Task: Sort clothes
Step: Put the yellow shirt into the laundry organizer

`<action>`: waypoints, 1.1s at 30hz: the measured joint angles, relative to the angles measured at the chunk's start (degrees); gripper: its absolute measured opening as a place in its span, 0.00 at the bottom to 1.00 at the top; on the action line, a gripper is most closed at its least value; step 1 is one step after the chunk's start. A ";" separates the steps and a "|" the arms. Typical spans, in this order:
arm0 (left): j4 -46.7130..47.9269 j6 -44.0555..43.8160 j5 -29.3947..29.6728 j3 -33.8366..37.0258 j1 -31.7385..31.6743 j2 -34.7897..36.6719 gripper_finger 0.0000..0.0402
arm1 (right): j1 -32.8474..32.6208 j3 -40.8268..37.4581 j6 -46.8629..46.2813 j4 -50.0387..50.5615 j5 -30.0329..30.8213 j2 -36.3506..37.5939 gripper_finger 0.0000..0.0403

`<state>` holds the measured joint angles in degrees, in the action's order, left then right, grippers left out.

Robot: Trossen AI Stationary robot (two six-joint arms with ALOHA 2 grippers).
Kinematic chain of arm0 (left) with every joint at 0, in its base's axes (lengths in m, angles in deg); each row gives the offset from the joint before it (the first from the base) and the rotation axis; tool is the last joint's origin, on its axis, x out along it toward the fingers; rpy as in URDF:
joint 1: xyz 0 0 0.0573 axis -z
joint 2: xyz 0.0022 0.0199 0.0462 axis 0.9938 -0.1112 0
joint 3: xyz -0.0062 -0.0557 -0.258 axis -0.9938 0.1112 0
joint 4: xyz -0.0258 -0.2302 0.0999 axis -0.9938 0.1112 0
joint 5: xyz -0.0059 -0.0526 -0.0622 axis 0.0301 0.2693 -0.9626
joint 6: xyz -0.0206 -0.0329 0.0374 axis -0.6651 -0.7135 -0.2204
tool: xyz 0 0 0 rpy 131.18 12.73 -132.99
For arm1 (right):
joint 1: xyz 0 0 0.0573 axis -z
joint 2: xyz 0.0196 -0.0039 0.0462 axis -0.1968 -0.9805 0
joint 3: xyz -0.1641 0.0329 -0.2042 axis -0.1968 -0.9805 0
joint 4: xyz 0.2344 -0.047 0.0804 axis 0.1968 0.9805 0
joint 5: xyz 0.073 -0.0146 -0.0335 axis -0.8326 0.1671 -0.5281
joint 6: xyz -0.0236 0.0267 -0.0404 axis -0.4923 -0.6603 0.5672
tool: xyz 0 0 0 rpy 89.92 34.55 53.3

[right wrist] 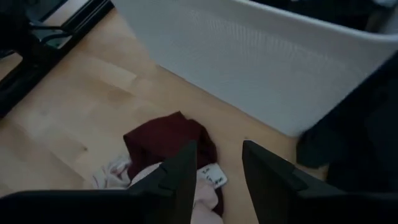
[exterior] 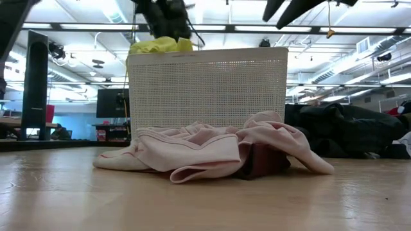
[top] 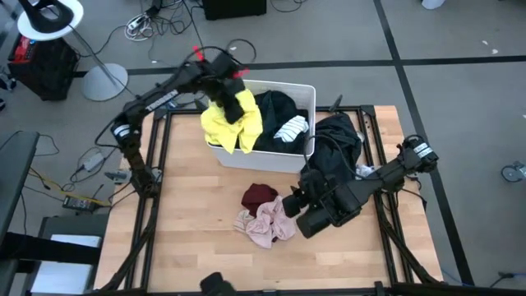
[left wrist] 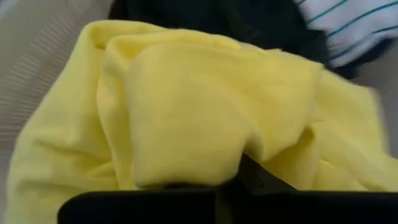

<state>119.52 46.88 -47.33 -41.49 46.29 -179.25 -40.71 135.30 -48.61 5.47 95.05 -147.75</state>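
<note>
My left gripper (top: 233,107) is over the left end of the white bin (top: 283,86), shut on a yellow garment (top: 234,130) that fills the left wrist view (left wrist: 186,112). Inside the bin lie a black garment (top: 275,111) and a white-striped one (top: 292,128). On the table in front of the bin lie a maroon garment (top: 259,195) and a pink one (top: 267,222), touching each other. My right gripper (right wrist: 217,180) hangs open just to their right, above the table, with nothing between its fingers. My left gripper holds a bunched fold of the yellow garment (left wrist: 180,168), coming from above and slanting down; the cloth covers the fingertips, so one layer or several cannot be told. The garment hangs slack below the fingers and drapes over the bin's near left rim (top: 215,141).
A large black garment (top: 337,140) lies heaped on the table against the bin's right end, under my right arm. Black frame rails (top: 156,164) run along the table's edges. Bare wood (top: 193,238) lies at the near left.
</note>
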 joint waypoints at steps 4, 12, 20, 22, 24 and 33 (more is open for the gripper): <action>0.17 -0.33 2.17 -0.12 0.76 -4.84 0.02 | -2.07 0.00 -4.60 2.13 0.01 0.00 0.31; 0.85 -0.04 2.95 -0.34 1.41 -14.12 0.04 | -5.22 0.00 -12.45 6.63 0.20 0.00 0.31; -0.63 -0.04 2.74 -0.85 1.88 -15.67 0.22 | -6.75 0.00 -15.56 9.33 0.16 0.02 0.31; -0.37 -0.04 2.55 -2.03 1.94 -15.71 0.27 | -6.84 0.00 -15.92 10.07 0.18 0.04 0.30; 1.63 -0.04 2.53 -4.06 1.92 -16.00 0.30 | -6.86 0.00 -16.43 10.87 0.16 0.04 0.30; 13.15 2.28 2.88 -20.63 1.92 -16.28 0.32 | -6.86 0.00 -17.06 11.82 -0.04 0.17 0.30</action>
<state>132.68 49.17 -44.44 -62.11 48.22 -195.53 -47.58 135.30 -65.66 17.29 95.01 -147.57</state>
